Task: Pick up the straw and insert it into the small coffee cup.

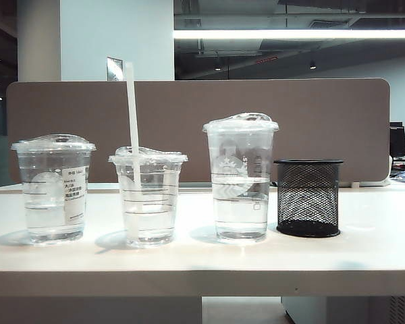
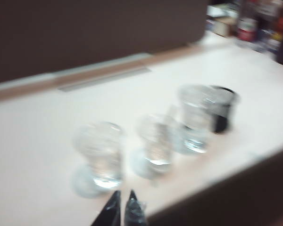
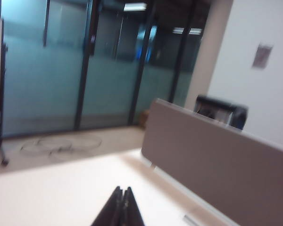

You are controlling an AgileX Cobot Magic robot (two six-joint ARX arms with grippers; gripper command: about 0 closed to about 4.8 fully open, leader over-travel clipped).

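White desk [image 1: 364, 250] is carrying three cups; straw [image 1: 132, 121] is already standing in the small cup [image 1: 148, 196], mid-row. I'm keeping left gripper [image 2: 122, 200] and right gripper [image 3: 121, 195] closed, empty, clear of the cups.

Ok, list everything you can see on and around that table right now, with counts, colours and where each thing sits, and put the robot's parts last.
long thin white straw: one, white, standing in the small coffee cup, poking above its lid.
small ridged clear plastic coffee cup: one, clear, part filled with water, second from the left.
wider clear plastic cup with white printed label: one, clear, far left of the row.
tallest clear plastic cup with faint round logo: one, clear, right of the small cup.
black mesh pen holder: one, black, right end of the row.
white table: one, under everything.
brown partition panel: one, behind the table.
left gripper: black, shut, empty, above the table edge facing the cups.
right gripper: black, shut, empty, away from the cups.
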